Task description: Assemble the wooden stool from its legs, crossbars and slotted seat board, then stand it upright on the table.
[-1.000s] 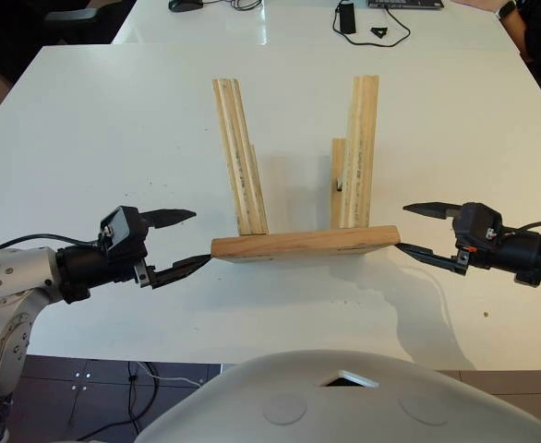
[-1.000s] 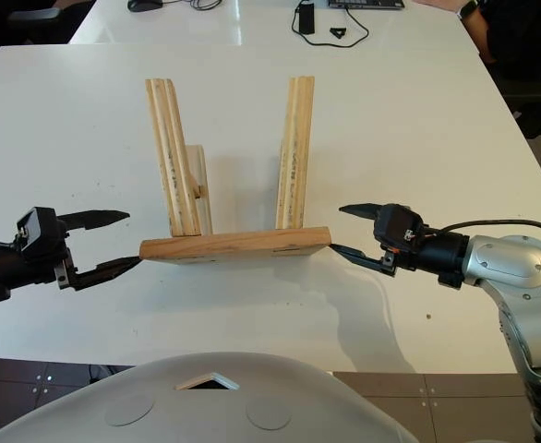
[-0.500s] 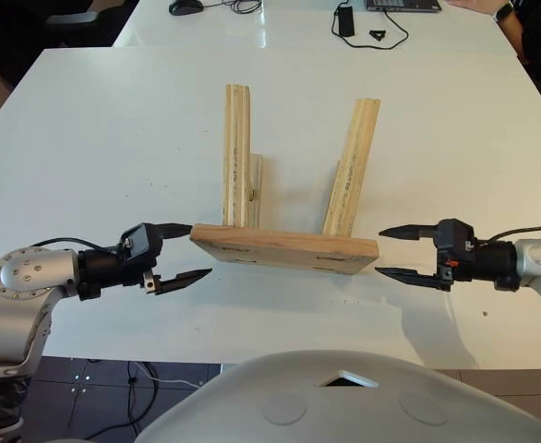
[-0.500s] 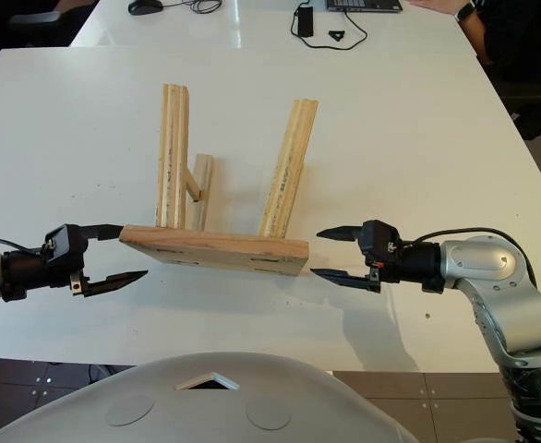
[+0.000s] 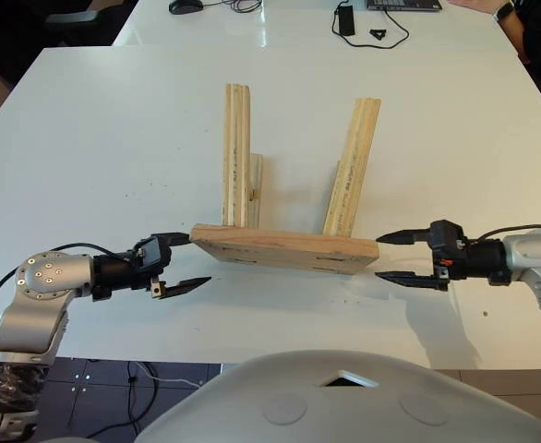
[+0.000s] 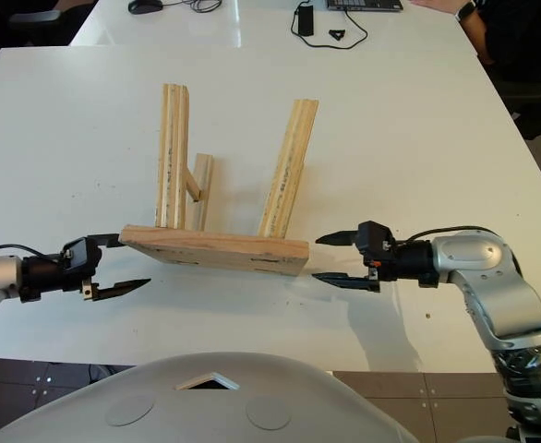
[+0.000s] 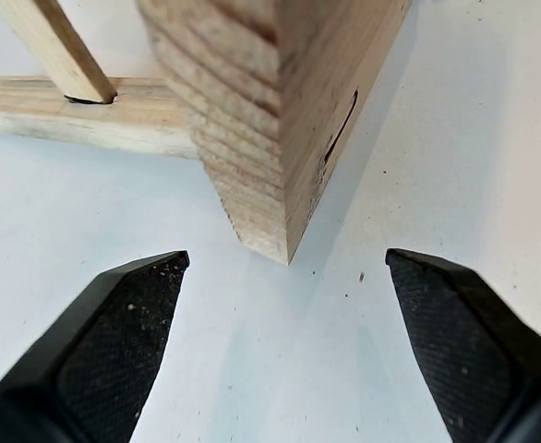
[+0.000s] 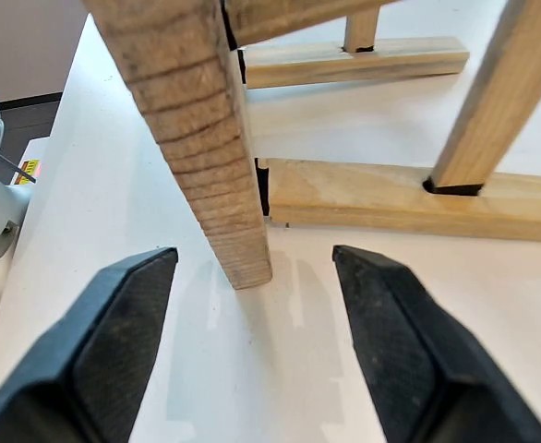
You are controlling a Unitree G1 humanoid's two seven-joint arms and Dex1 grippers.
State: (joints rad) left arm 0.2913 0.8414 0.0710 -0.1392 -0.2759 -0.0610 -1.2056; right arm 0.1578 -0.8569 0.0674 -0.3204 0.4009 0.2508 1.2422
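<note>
The wooden stool lies on its side on the white table [image 5: 95,138]. The seat board [image 5: 284,249] stands on its edge facing me, and the legs [image 5: 236,157] [image 5: 352,166] point away, with a crossbar [image 5: 255,180] between them. My left gripper [image 5: 198,258] is open at the board's left end, its upper finger close to the corner. In the left wrist view that corner [image 7: 270,120] lies just past the fingertips [image 7: 114,341]. My right gripper [image 5: 381,257] is open at the right end. The board's end [image 8: 192,120] sits just beyond its fingers [image 8: 114,341].
A second table behind holds a mouse [image 5: 186,5], a black box [image 5: 346,17] and cables. The table's front edge runs just below both arms. There is bare tabletop to the left and right of the stool.
Over the last second the stool has turned, its left end now farther from me. Both grippers have moved in toward the board's ends. The stool has kept still for the last half second.
</note>
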